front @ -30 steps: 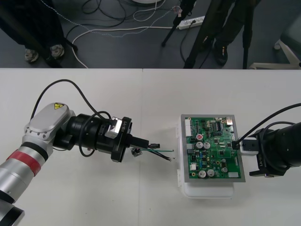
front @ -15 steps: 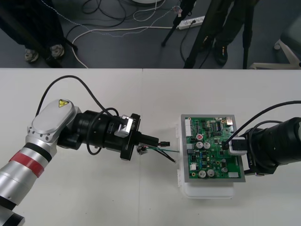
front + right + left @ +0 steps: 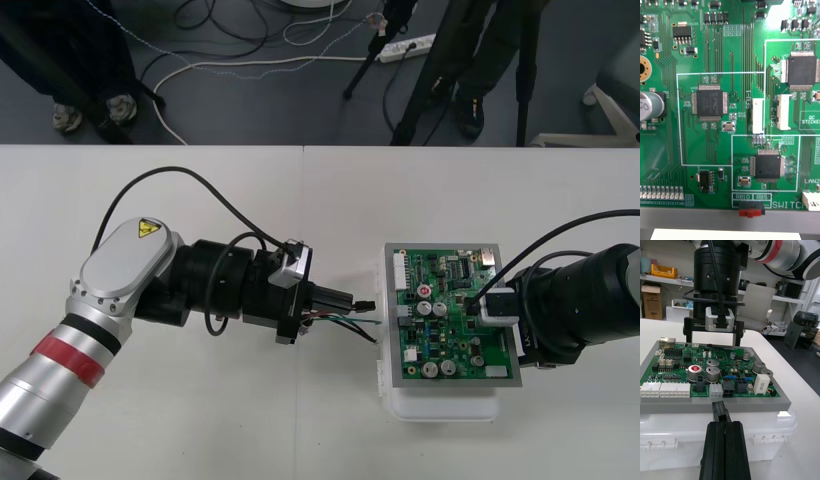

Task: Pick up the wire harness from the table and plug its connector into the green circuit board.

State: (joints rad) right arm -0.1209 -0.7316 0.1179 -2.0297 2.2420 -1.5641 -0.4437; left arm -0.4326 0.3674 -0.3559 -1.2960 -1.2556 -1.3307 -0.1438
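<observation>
The green circuit board sits on its white base at the right of the table. My left gripper points at the board's left edge, shut on the wire harness. Its small black plug sticks out past the fingertips, a short way from the board. The green and black wires trail under the fingers. In the left wrist view my shut left gripper holds the plug just before the board. My right gripper hovers just beyond the board's right edge, and the right gripper stands open there.
White and black connector sockets line the board's near edge in the left wrist view. The right wrist view looks straight down on the board with chips and a red switch. Bare table lies left and in front.
My left gripper has carried the harness rightward, nearer the board's left edge. My right gripper has shifted a little left, up to the board's right edge.
</observation>
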